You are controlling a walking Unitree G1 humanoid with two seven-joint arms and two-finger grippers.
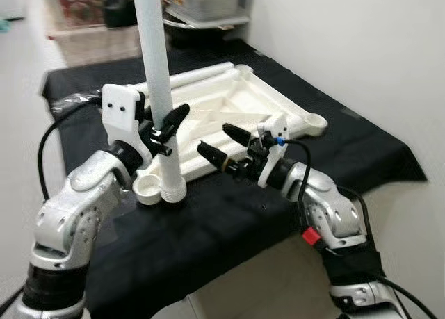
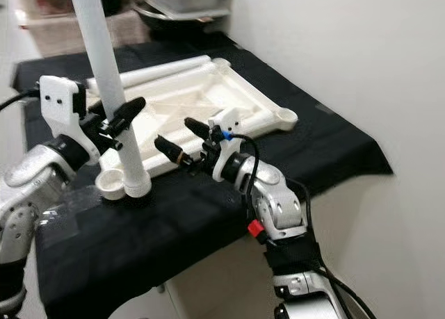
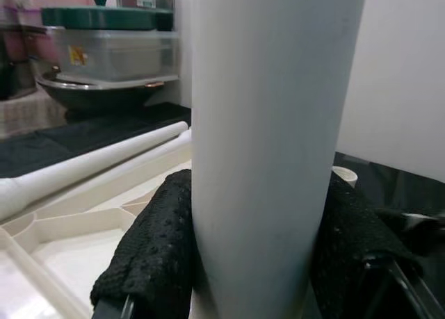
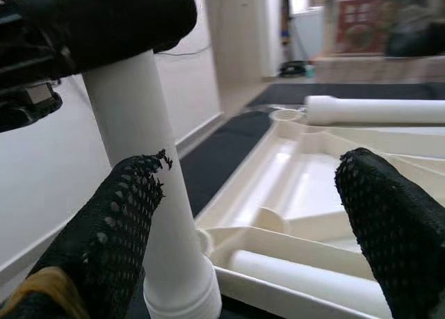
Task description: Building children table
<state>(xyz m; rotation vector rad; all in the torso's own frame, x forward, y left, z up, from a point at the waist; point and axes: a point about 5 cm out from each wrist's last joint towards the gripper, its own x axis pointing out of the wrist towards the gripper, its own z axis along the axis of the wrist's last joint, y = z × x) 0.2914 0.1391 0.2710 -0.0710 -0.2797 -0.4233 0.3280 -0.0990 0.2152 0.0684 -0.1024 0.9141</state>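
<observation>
Left claw (image 1: 167, 126) pinches the upright leg (image 1: 154, 62) at the tabletop's (image 1: 229, 103) near-left corner; right claw (image 1: 217, 142), spread, waits nearby. Tilting could jam the leg.

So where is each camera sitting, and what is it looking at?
Left eye view: on the head, looking down at the white tabletop on the black cloth; both silver arms show.
Right eye view: beside it, same scene.
Left wrist view: on the left wrist, looking along the left hand, shut on the upright table leg.
Right wrist view: on the right wrist, between the open right hand fingers.
Both wrist views share that leg.
</observation>
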